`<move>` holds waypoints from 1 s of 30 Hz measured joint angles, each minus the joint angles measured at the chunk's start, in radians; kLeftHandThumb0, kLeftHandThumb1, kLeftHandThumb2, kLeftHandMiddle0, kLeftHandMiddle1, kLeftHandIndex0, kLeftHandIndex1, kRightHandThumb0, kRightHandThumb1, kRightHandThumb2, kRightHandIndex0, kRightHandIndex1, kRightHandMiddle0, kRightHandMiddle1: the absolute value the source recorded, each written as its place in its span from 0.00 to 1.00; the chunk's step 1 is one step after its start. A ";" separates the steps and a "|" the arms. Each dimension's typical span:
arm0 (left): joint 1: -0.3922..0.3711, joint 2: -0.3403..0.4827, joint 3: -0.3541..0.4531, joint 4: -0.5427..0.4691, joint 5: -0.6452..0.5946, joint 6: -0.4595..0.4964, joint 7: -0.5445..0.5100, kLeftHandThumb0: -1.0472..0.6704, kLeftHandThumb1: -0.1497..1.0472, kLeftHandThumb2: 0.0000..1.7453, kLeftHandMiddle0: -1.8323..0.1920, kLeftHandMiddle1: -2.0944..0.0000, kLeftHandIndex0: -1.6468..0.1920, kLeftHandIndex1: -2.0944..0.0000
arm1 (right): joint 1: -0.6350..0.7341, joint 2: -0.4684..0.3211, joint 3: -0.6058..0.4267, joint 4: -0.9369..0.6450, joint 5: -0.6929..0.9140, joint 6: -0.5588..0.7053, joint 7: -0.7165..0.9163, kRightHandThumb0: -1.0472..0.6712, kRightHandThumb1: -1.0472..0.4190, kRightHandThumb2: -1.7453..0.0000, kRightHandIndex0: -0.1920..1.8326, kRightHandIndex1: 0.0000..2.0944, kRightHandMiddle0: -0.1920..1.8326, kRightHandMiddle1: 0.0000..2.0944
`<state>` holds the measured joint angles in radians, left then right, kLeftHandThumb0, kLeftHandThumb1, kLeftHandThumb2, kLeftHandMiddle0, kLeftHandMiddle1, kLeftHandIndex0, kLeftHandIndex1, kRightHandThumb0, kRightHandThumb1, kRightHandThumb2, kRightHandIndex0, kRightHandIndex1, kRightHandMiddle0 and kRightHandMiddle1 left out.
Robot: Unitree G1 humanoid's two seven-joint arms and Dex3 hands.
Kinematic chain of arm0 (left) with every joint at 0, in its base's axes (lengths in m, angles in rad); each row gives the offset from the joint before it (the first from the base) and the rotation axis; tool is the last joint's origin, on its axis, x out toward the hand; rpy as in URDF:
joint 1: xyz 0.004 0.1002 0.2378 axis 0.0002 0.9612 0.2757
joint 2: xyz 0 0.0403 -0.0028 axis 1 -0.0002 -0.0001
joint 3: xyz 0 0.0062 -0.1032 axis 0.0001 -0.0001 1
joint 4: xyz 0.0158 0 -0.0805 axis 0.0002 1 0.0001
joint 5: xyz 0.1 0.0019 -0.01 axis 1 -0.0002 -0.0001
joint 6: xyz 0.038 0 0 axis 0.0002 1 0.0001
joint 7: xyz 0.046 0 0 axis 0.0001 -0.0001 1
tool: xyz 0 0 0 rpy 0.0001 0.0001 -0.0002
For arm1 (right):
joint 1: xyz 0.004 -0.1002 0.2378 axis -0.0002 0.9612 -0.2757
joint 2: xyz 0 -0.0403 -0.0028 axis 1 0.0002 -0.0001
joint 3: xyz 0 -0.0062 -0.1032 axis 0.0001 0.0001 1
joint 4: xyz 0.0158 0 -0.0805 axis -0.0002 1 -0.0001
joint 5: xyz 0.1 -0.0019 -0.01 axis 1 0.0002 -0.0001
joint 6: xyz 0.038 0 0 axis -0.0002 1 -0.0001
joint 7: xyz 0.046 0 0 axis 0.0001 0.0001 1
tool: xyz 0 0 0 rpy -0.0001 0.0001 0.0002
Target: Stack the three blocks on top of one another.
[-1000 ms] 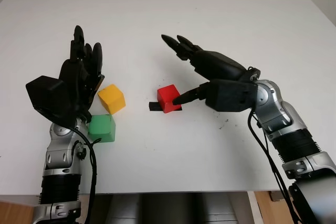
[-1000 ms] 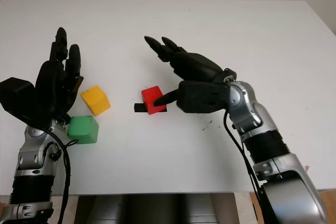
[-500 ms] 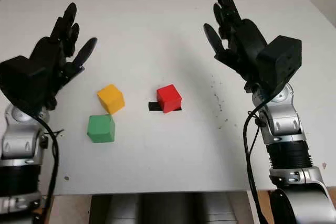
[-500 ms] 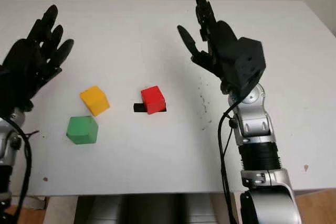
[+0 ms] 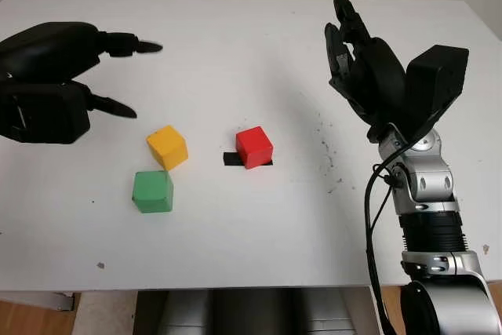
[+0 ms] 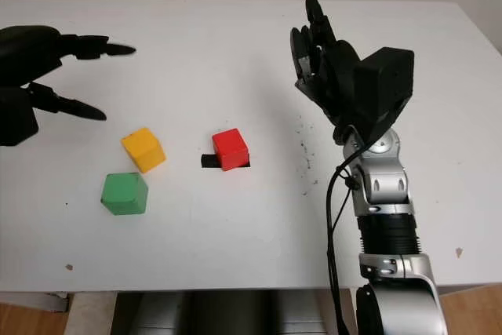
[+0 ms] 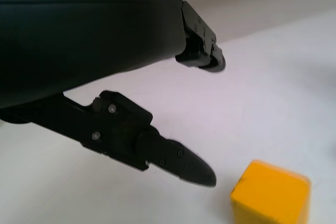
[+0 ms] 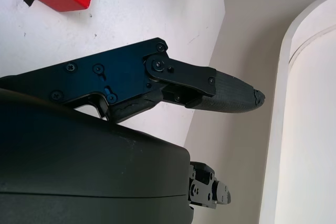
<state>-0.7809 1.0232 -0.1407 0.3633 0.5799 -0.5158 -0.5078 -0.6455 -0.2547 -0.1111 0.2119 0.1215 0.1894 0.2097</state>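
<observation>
Nothing stacked: red block (image 5: 254,146), yellow block (image 5: 167,147), green block (image 5: 152,191) mid-tabletop; left hand (image 5: 59,84) and right hand (image 5: 375,76) raised, fingers uncurled, holding nothing, pre-grasp.

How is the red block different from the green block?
The red block sits on a small black mark near the middle of the white table; the green block lies on bare table, nearer the robot. The red block stands alone, while the green block's corner almost meets the yellow block. The green block is closer to the open left hand, the red one to the open, raised right hand. Both are small cubes, unstacked.
</observation>
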 measured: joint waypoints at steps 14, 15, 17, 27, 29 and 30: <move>-0.031 0.017 -0.109 -0.037 0.285 -0.195 0.117 0.31 0.78 0.03 0.91 0.97 0.74 0.97 | 0.001 0.003 0.004 -0.008 -0.005 0.033 -0.022 0.17 0.00 0.61 0.06 0.03 0.07 0.04; -0.031 0.017 -0.109 -0.037 0.285 -0.205 0.124 0.31 0.78 0.03 0.91 0.97 0.74 0.97 | 0.002 0.003 0.004 -0.008 -0.007 0.034 -0.022 0.18 0.00 0.62 0.06 0.03 0.07 0.04; -0.031 0.017 -0.109 -0.034 0.284 -0.223 0.137 0.32 0.78 0.03 0.90 0.97 0.73 0.97 | 0.002 0.003 0.004 -0.009 -0.007 0.036 -0.020 0.18 0.00 0.62 0.06 0.03 0.07 0.04; -0.017 0.012 -0.109 -0.033 0.245 -0.244 0.145 0.30 0.81 0.03 0.90 0.97 0.70 0.97 | 0.004 0.003 0.006 -0.018 -0.012 0.038 -0.002 0.18 0.00 0.61 0.04 0.02 0.05 0.03; -0.017 0.009 -0.110 -0.033 0.234 -0.244 0.132 0.28 0.81 0.03 0.90 0.97 0.70 0.97 | 0.004 0.003 0.006 -0.018 -0.012 0.038 0.004 0.18 0.00 0.61 0.04 0.02 0.05 0.03; -0.017 0.007 -0.112 -0.033 0.233 -0.244 0.132 0.26 0.81 0.03 0.90 0.97 0.70 0.97 | 0.005 0.003 0.006 -0.018 -0.012 0.038 0.007 0.18 0.00 0.61 0.04 0.02 0.05 0.03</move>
<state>-0.7975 1.0298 -0.2528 0.3305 0.8134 -0.7599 -0.3758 -0.6409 -0.2516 -0.1048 0.1942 0.1097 0.2278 0.2164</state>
